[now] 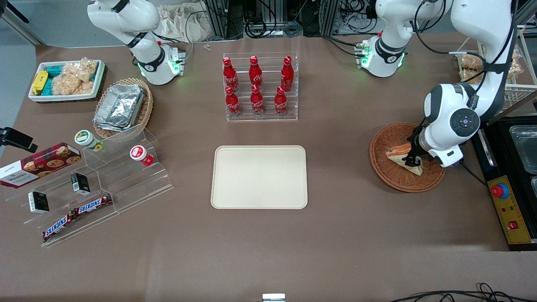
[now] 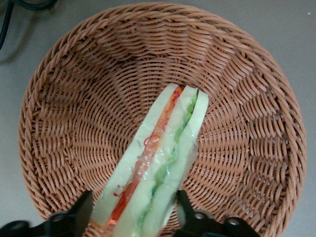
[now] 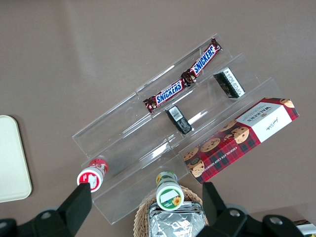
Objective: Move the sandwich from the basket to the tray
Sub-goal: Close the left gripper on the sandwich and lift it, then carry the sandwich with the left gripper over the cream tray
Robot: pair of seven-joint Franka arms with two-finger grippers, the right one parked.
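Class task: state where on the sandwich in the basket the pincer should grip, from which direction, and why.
Grip the sandwich across its two flat bread faces near its wide end, coming from above. It lies on edge in the basket, layers up. The pincer straddles that end, fingers open either side.

Two Snickers bars point(image 3: 183, 82) are being displayed end to end on a clear stepped stand point(image 3: 148, 148) — two small dark packets on the next step. A tartan cookie box point(image 3: 241, 139) is being propped against it, the tray point(image 3: 12, 163) edge being glimpsed well apart.
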